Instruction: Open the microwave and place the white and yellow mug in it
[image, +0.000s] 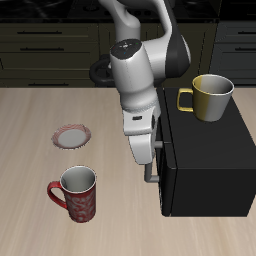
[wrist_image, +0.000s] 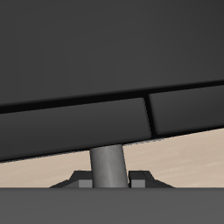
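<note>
You are on the first step, opening the microwave (image: 207, 160): its door looks shut or nearly so, and the mug (image: 211, 97) sits on top of it, toward the back, its handle pointing at the arm. The gripper (image: 152, 178) is down at the microwave's front face, right at the grey bar handle (wrist_image: 108, 166). In the wrist view that bar runs straight in between the jaws, which stand on either side of it; whether they are already clenched on it I cannot tell.

The next move, I judge, calls for a firm grip on the bar, then a pull that follows the door's hinge arc rather than a straight line.

The arm reaches forward from the back of the table, with the wrist pointing down beside the microwave.
</note>
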